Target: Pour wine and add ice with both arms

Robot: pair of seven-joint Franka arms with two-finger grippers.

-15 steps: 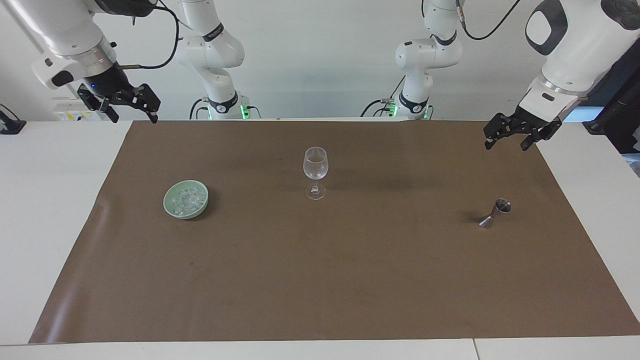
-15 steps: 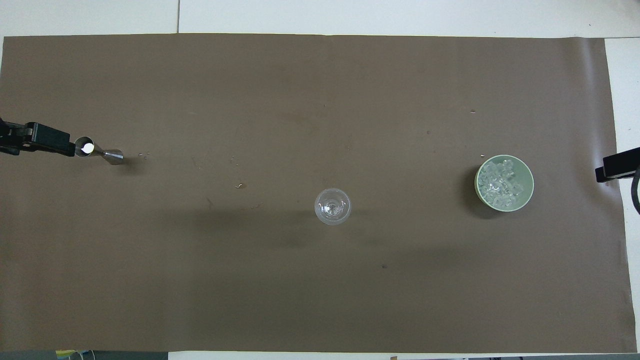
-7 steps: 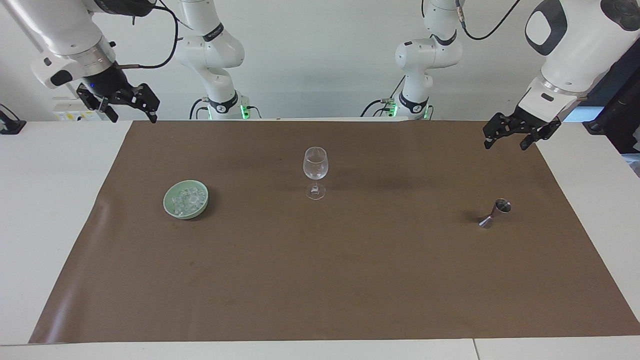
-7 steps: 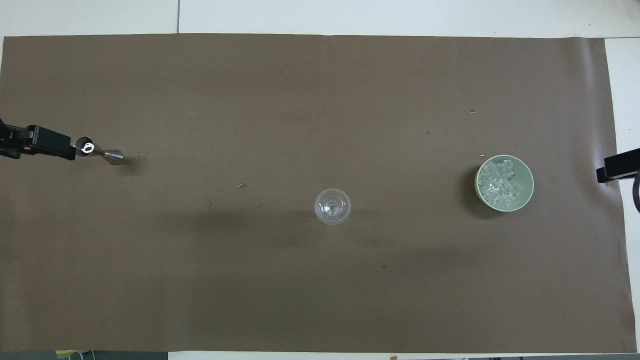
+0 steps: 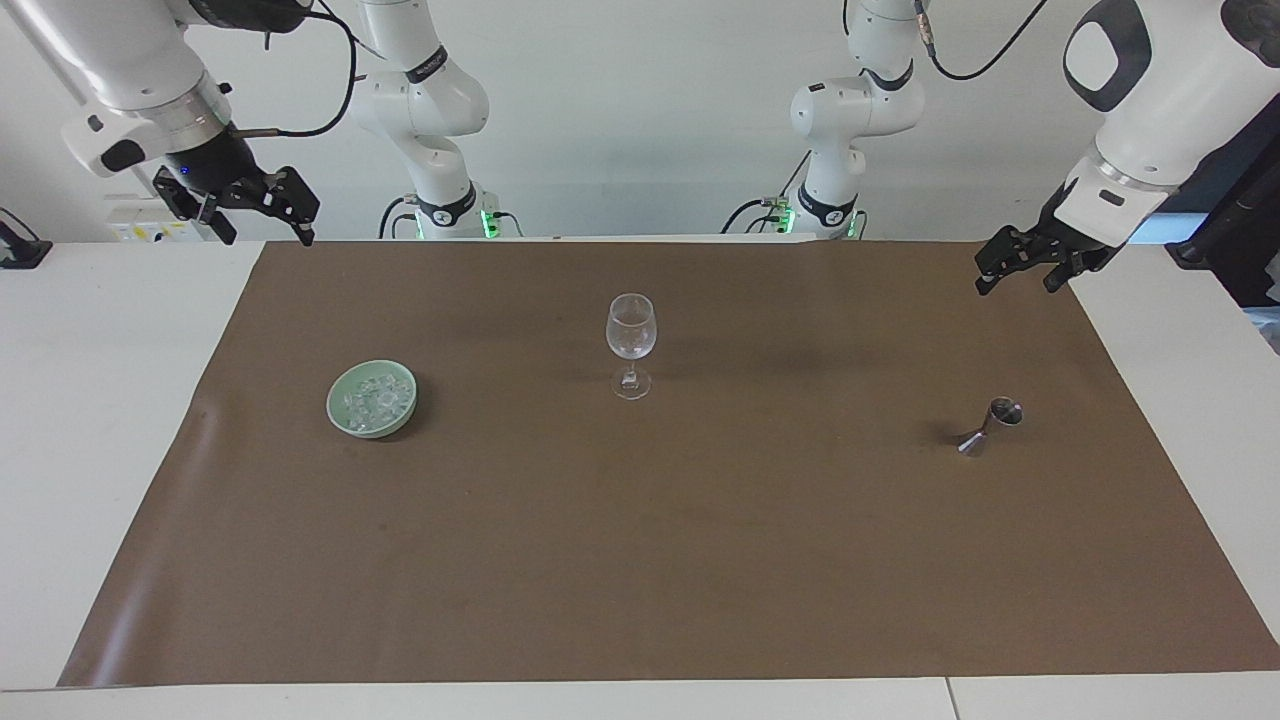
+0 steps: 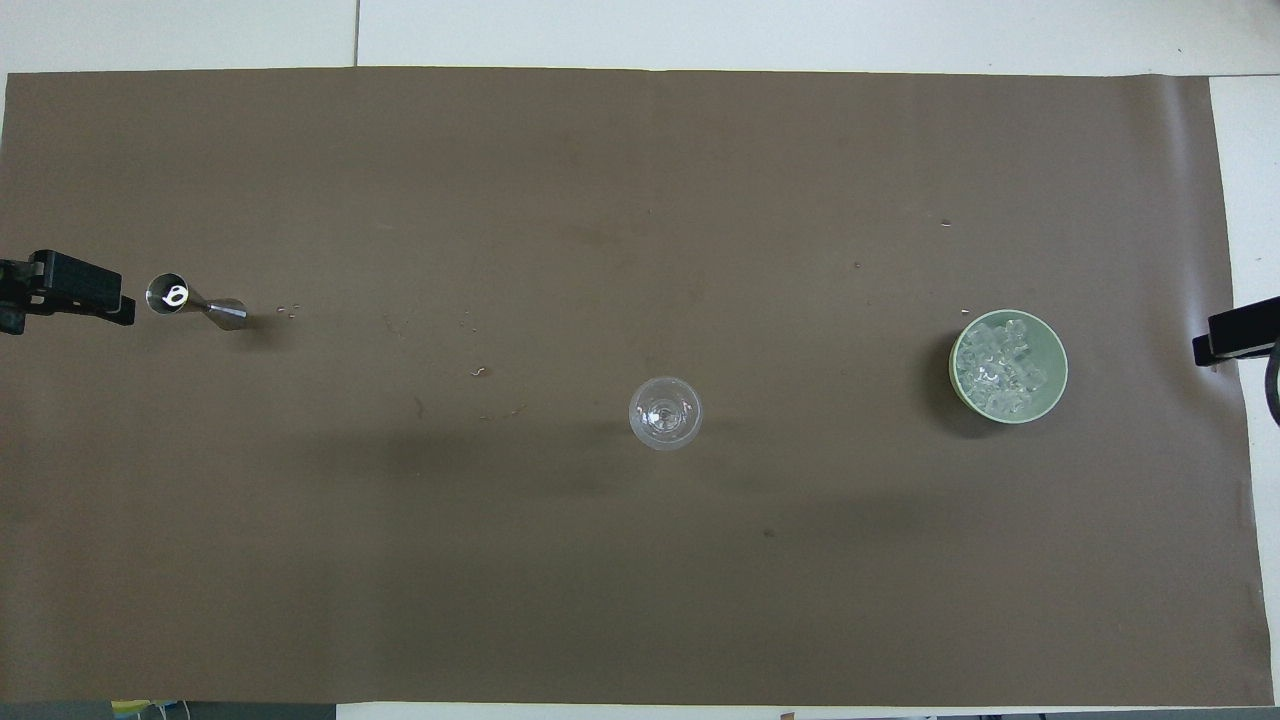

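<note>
- While both arms hang raised over their own ends of the surface (image 5: 640,560), the job looks either finished or not yet begun; from where I stand I cannot tell which.
- Standing upright at the middle of the brown mat, the wine glass (image 5: 631,345) seems to hold something pale or glassy low in its bowl, though whether that is liquid, ice or only reflection cannot be made out.
- Heaped in the pale green bowl (image 5: 338,410), the ice (image 5: 378,400) sits toward the right arm's end of the surface, about as far from the robots as the foot of the glass and well apart from it.
- Resting toward the left arm's end of the surface, a small metal jigger (image 5: 990,426) stands alone, a little farther from the robots than the glass; a bright glint shows in its upper cup in the overhead view.
- Poised over the edge of the mat at its own end, the right tool (image 5: 262,213) holds nothing, its fingers spread apart, and it is well apart from the ice.
- Hovering over the mat's edge at the other end, the left tool (image 5: 1022,272) is likewise empty with fingers apart, near the jigger but clear of it.
- Neither tool touches any item.
- Judging by this, if ice remains to be added, the right tool has the shorter reach to the bowl.
</note>
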